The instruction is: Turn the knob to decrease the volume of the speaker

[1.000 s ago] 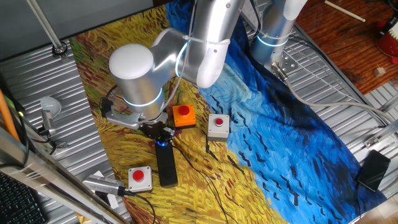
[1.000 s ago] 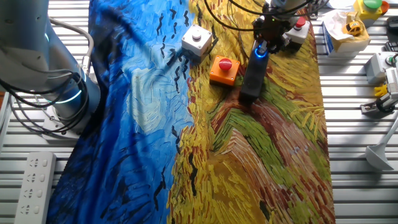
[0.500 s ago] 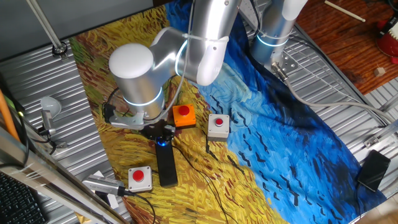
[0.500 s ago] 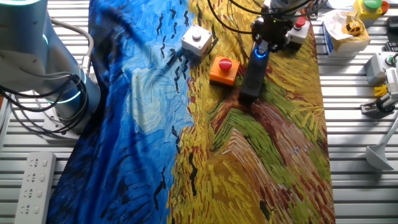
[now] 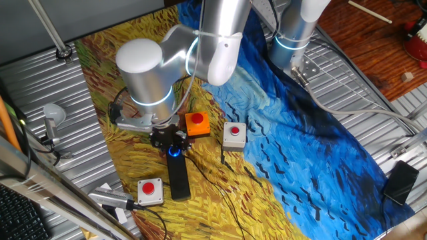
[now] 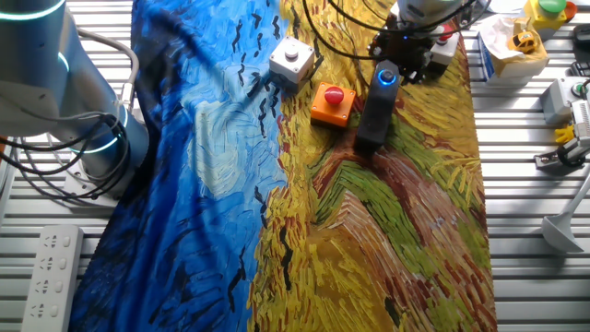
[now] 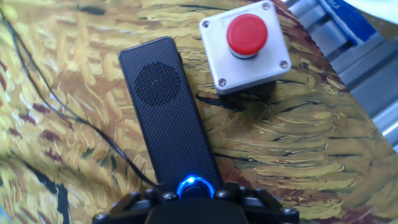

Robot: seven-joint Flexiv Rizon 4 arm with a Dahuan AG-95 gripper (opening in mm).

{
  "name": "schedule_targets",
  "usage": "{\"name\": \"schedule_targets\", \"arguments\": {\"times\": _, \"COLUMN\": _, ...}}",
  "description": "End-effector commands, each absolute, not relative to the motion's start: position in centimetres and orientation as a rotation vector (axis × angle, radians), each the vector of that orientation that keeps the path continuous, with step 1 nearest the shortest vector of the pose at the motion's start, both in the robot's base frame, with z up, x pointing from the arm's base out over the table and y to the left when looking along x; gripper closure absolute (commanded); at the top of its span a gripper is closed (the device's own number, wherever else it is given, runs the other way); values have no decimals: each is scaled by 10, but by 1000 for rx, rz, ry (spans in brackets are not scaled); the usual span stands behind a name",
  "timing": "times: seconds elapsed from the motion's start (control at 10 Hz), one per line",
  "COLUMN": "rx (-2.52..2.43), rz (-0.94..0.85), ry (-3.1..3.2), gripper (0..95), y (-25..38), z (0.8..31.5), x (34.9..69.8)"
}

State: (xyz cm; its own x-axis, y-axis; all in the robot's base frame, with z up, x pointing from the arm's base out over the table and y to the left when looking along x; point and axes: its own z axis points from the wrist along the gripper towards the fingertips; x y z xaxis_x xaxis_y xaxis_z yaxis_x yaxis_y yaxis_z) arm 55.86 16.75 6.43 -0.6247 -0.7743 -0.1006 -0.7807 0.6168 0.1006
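Observation:
The speaker (image 5: pixel 179 179) (image 6: pixel 372 117) (image 7: pixel 168 112) is a long black bar lying flat on the yellow painted cloth. Its knob (image 5: pixel 175 151) (image 6: pixel 386 77) (image 7: pixel 196 185) glows with a blue ring at the middle of the bar. My gripper (image 5: pixel 169 139) (image 6: pixel 402 53) (image 7: pixel 194 200) hovers just above the knob. Both fixed views show the lit ring below the fingertips, and the fingers look spread to either side of it, not touching. In the hand view the dial sits at the bottom edge, partly covered by the gripper body.
An orange box with a red button (image 5: pixel 197 123) (image 6: pixel 332 103) stands beside the speaker, near its middle. A white button box (image 5: pixel 233 135) (image 6: pixel 292 60) lies further over. A grey box with a red button (image 5: pixel 150 190) (image 6: pixel 443 44) (image 7: pixel 245 46) sits near the speaker's far end. Thin black cables (image 7: pixel 74 118) cross the cloth.
The gripper has risen off the knob and its fingers have spread. The blue ring, half covered before, now shows whole. The speaker has not shifted.

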Motion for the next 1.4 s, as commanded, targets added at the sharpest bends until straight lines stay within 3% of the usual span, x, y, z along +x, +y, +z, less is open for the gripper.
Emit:
{"name": "schedule_targets", "arguments": {"times": 0.1, "rx": -1275, "rz": 180, "ry": 2824, "gripper": 190, "y": 167, "z": 65, "x": 559}}
{"name": "schedule_targets", "arguments": {"times": 0.2, "rx": -1271, "rz": 178, "ry": 2827, "gripper": 380, "y": 167, "z": 66, "x": 559}}
{"name": "schedule_targets", "arguments": {"times": 1.0, "rx": -276, "rz": 124, "ry": 3112, "gripper": 380, "y": 161, "z": 79, "x": 559}}
{"name": "schedule_targets", "arguments": {"times": 1.3, "rx": -190, "rz": 112, "ry": 3121, "gripper": 380, "y": 153, "z": 96, "x": 555}}
{"name": "schedule_targets", "arguments": {"times": 1.4, "rx": -199, "rz": 104, "ry": 3121, "gripper": 570, "y": 150, "z": 99, "x": 554}}
